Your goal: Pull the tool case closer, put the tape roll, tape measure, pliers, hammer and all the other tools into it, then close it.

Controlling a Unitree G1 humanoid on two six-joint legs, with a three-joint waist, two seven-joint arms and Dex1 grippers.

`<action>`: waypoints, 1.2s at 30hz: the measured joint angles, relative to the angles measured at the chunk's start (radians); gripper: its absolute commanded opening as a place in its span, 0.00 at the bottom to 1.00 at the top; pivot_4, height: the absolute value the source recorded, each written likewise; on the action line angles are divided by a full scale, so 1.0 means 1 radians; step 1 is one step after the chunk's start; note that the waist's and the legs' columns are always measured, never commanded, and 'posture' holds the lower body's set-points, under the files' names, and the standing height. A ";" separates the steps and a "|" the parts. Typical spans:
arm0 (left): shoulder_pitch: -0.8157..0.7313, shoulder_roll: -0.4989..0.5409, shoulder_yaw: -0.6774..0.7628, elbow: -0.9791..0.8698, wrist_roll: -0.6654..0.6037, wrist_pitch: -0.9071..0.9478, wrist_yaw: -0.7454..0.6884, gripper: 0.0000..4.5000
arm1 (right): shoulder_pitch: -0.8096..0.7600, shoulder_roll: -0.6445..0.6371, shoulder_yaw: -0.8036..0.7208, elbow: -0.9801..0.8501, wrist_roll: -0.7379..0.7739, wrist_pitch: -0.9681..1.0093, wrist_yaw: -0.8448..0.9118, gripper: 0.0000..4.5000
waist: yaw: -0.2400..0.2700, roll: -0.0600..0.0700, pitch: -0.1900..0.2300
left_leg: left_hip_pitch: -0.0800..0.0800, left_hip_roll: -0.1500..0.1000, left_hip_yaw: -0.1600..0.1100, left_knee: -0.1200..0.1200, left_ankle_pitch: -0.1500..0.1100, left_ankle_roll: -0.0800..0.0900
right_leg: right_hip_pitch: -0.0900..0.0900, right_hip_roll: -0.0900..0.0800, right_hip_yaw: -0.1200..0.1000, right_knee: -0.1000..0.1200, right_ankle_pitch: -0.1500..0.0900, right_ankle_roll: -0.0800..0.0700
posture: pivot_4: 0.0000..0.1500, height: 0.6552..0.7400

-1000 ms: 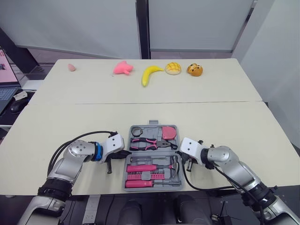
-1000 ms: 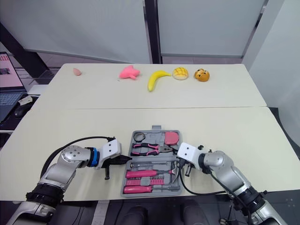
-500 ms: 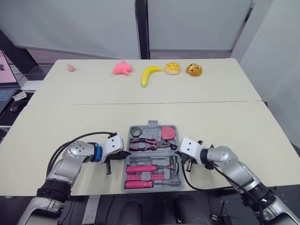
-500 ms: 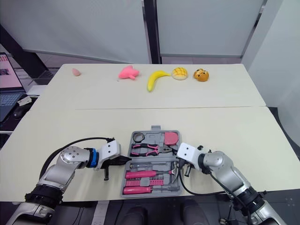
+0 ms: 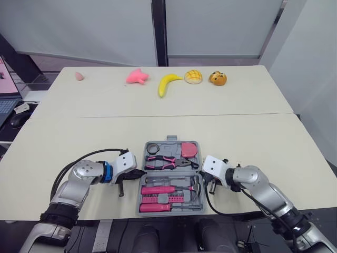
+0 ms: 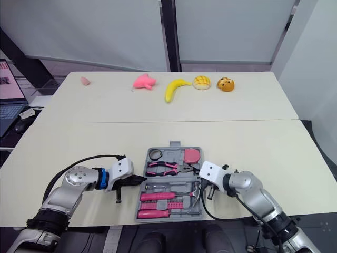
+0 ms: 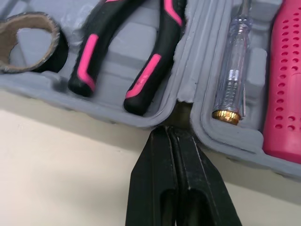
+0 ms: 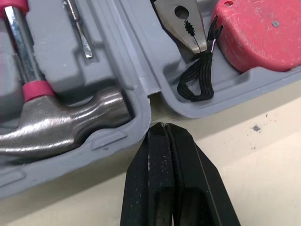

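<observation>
Tool case lying open near the front edge of the desk; we see the tape roll, pliers and tape measure in its far half, the hammer in its near half. We find the left gripper and right gripper at opposite ends of the hinge line, jaws pressed together on nothing, tips at the notch between the halves.

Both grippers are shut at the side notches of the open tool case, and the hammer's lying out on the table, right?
Not quite: the hammer lies inside the tool case, as the right wrist view shows. The left gripper and right gripper are shut at its side notches.
</observation>
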 measured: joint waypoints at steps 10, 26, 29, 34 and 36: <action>0.329 0.161 0.188 -0.262 -0.179 0.011 -0.093 0.00 | 0.147 -0.044 -0.185 -0.214 0.078 0.046 -0.036 0.00 | -0.003 0.000 0.000 | 0.001 0.001 0.002 -0.002 0.000 0.000 | 0.000 -0.001 0.001 -0.001 0.000 0.000 | 1.00 1.00; 0.280 0.017 -0.095 -0.488 -0.063 0.002 -0.018 0.00 | 0.159 -0.004 -0.168 -0.338 0.175 0.182 -0.067 0.00 | 0.014 -0.001 -0.001 | 0.001 0.000 0.001 -0.001 0.000 0.000 | 0.001 0.000 0.002 -0.001 -0.003 0.004 | 1.00 1.00; 0.260 -0.002 -0.136 -0.433 -0.022 -0.034 -0.007 0.00 | 0.152 -0.007 -0.168 -0.338 0.186 0.190 -0.069 0.00 | 0.014 -0.001 -0.001 | 0.001 0.000 0.001 -0.001 0.000 0.000 | 0.001 0.000 0.001 -0.001 -0.003 0.004 | 1.00 1.00; 0.233 -0.009 -0.172 -0.380 0.012 -0.120 0.007 0.00 | 0.145 -0.026 -0.168 -0.339 0.190 0.211 -0.077 0.00 | 0.015 -0.001 -0.001 | 0.002 0.000 0.001 -0.001 0.000 0.000 | 0.001 0.000 0.002 -0.001 -0.003 0.004 | 1.00 1.00; 0.225 -0.012 -0.183 -0.355 0.022 -0.156 0.017 0.00 | 0.142 -0.031 -0.170 -0.339 0.199 0.230 -0.078 0.00 | 0.016 0.000 -0.002 | 0.002 0.000 0.001 -0.001 0.000 0.000 | 0.001 0.000 0.002 -0.001 -0.003 0.004 | 1.00 1.00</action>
